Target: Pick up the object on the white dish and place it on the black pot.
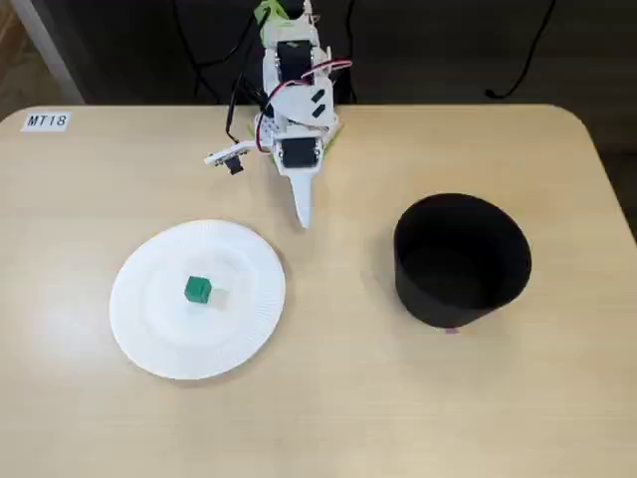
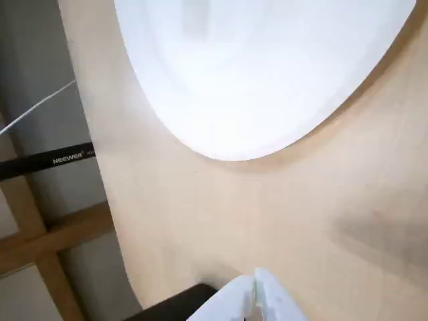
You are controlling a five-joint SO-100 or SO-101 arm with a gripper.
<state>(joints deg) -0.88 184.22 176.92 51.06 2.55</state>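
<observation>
In the fixed view, a tiny green cube, the object (image 1: 198, 290), sits near the middle of the white dish (image 1: 149, 299), a round ribbed paper plate on the left of the table. The black pot (image 1: 461, 261) stands upright to the right, and nothing shows inside it. My gripper (image 1: 302, 211) is shut and holds nothing. It points down at the table between dish and pot, above the dish's upper right rim. In the wrist view the shut gripper (image 2: 255, 302) shows at the bottom and the blurred white dish (image 2: 267, 80) fills the top. The cube is out of that view.
A label reading MT18 (image 1: 47, 120) is stuck at the table's back left corner. Cables hang behind the arm's base. In the wrist view the table edge runs down the left, with a black bar (image 2: 53, 160) and a wooden frame beyond it.
</observation>
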